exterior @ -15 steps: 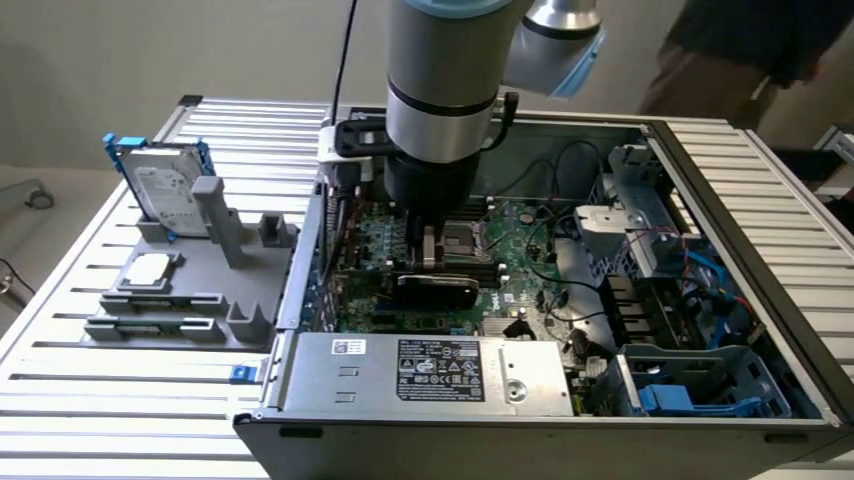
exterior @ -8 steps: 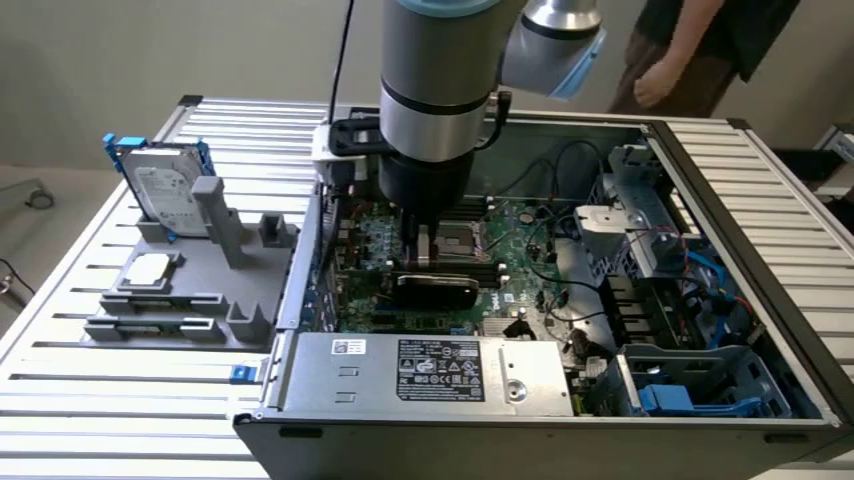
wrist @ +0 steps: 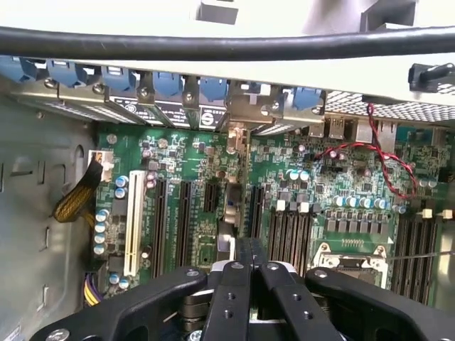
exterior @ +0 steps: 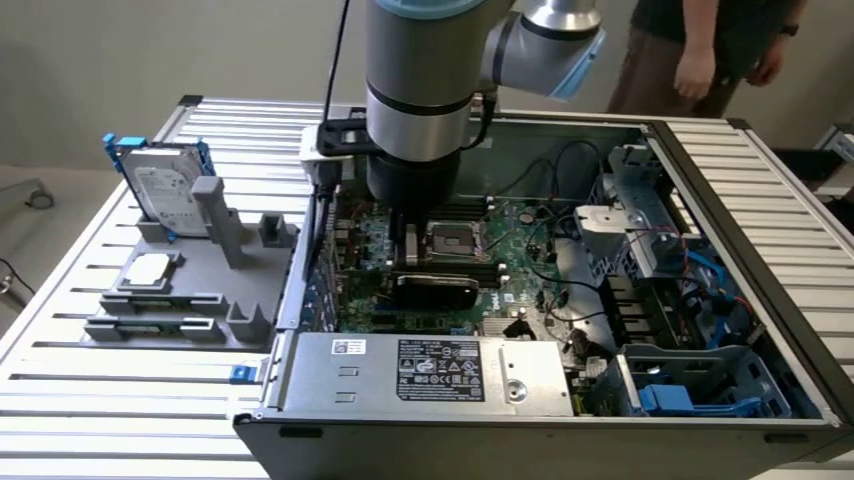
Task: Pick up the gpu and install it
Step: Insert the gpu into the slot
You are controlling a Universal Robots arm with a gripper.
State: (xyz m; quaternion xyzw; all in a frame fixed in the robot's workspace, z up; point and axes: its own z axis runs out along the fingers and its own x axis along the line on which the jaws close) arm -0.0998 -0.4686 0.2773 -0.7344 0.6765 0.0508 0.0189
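Over the motherboard [exterior: 514, 235], once the jaws are clamped on the gpu [exterior: 434, 290], the card is best held upright and square to the board, and seated with even downward pressure.

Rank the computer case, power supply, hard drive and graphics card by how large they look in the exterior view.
1. computer case
2. power supply
3. hard drive
4. graphics card

Ribbed metal table [exterior: 80, 420], matt plastic holder [exterior: 254, 300], glossy motherboard [wrist: 213, 163], gpu [exterior: 434, 288] cooler seemingly matt black plastic
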